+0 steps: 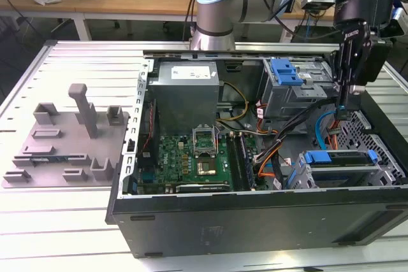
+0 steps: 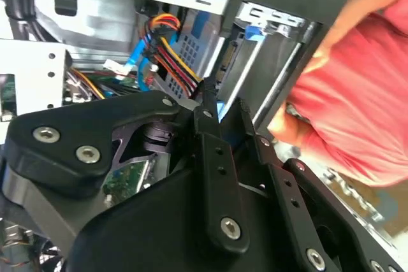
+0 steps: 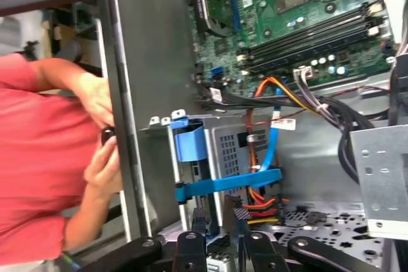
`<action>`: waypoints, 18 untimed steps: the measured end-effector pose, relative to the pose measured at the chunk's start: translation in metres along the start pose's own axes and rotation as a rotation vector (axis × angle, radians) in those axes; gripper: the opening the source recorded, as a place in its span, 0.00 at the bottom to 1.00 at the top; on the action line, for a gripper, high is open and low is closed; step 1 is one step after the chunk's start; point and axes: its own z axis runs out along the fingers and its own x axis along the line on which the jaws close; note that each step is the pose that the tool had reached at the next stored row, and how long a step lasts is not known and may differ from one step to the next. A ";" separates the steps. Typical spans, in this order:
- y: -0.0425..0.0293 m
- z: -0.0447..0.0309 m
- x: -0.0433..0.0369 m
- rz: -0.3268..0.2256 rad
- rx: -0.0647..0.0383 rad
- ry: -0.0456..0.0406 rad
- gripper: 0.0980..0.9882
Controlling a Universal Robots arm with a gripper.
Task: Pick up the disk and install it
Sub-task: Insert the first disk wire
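While the open case [image 1: 255,221] takes up the middle and right of the exterior view, the work is confined to its lower right corner, where a metal cage [image 1: 386,173] stands against the near wall. In that cage lies the disk [image 1: 341,164], its blue rail uppermost and about level with the cage's top edge. By my reading it is seated and the install step is at or near its finish. Whether it has latched fully I cannot tell.

The gripper [image 1: 342,111] hangs in the upper right of that view, pointing down at a slant. It is above and a little behind the disk, and apart from it. Its fingers [image 3: 191,253] stand a narrow gap apart in both wrist views with nothing pinched between them, so I judge it empty-handed.

Near the tips run a blue cable [image 1: 324,125] and a bundle of orange and black wires [image 1: 274,156], which cross the space between the cage and the board. Any move from this pose calls for a straight vertical path, I think, since a sideways drift could snag those leads or knock the cage's rim. A person's hand [image 3: 102,103], below a red sleeve, holds a small dark object beside the case wall in the first wrist view, so that side wants care as well.
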 end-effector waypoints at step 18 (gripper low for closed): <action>0.0084 0.0028 -0.0253 0.005 0.037 0.0712 0.22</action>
